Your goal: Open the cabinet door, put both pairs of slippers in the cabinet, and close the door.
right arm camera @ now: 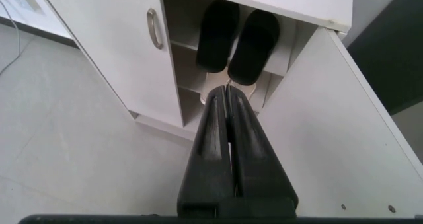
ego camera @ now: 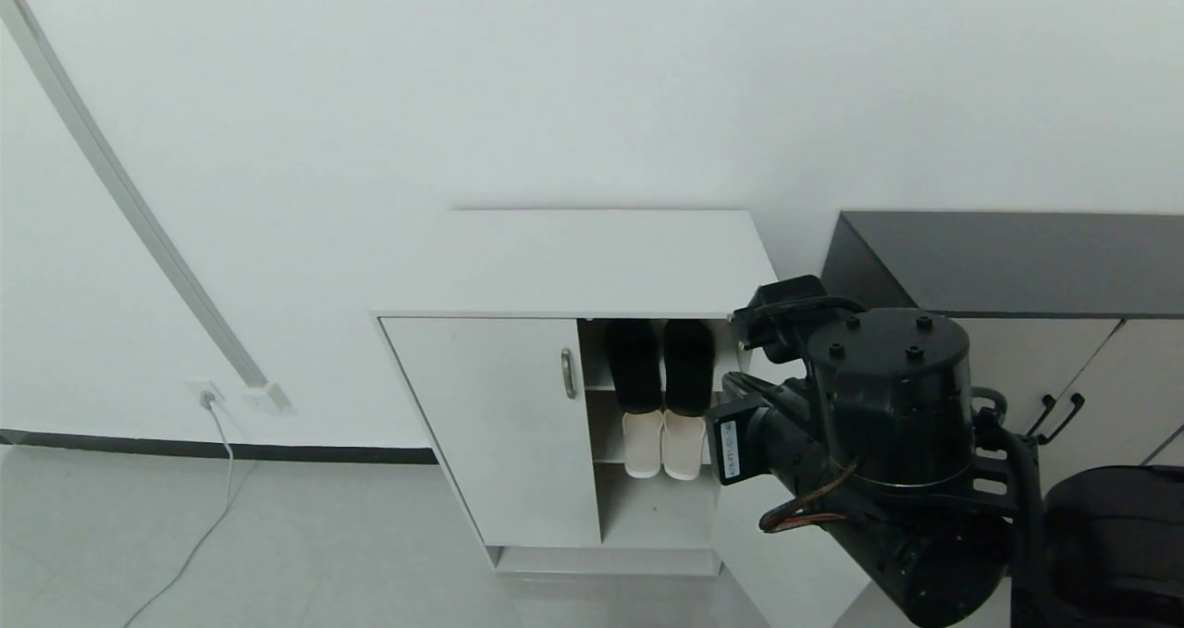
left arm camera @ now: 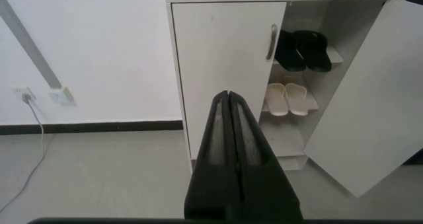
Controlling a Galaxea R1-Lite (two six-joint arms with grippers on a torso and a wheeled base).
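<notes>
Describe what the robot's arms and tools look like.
The right arm is matte black, with a round drum-shaped joint housing studded with screws, a white label and orange-brown cables beneath. The left tool and right tool are each long, black and wedge-shaped, narrowing to a tip, with a seam down the middle.

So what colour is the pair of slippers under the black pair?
White; the white slippers show best in the left wrist view.
</notes>
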